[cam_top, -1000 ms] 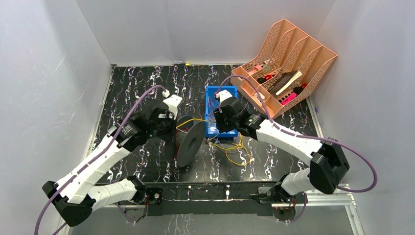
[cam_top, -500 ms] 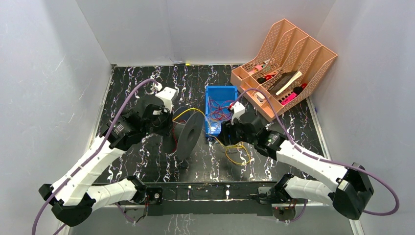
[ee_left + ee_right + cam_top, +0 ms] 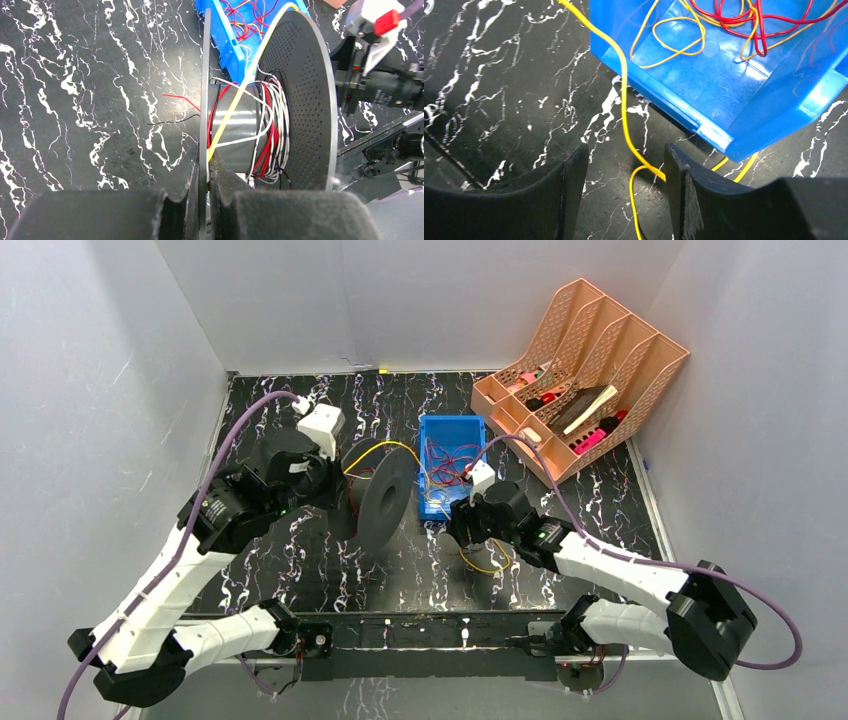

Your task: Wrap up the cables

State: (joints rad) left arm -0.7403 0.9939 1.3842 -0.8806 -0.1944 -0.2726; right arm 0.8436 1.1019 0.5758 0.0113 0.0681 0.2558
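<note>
**Spool (image 3: 385, 502) clamped at left, yellow cable (image 3: 372, 448) lying loose at right**

One grey spool hangs from the left pincer above the black marbled counter (image 3: 280, 570), its two round flanges upright. The left pincer (image 3: 204, 172) is clenched on the rim of the near flange, one finger on each side of the thin disc. Red, white and black turns sit around the hub. The yellow cable crosses the hub at a slant from the gripped rim, climbs over the far flange and heads toward the blue bin (image 3: 424, 455). Two stray ends, one red (image 3: 177, 97) and one black (image 3: 170, 120), stick out in the air just beside the near flange.

The right pincer (image 3: 626, 160) is released: its two fingers stand apart low over the counter, with the yellow cable running between them and looping close to one finger. The single blue bin sits just beyond it and holds a tangle of red cables (image 3: 754, 25) and thin yellow ones — too knotted to count. More yellow shows from under the bin's near corner. In the overhead view the right arm hides part of the yellow loops on the counter.

At the far right one peach file rack (image 3: 600, 330) with four slots holds pink, red and dark items too small to name. Two purple cords (image 3: 250, 430) — one per arm — arc above the counter.
</note>
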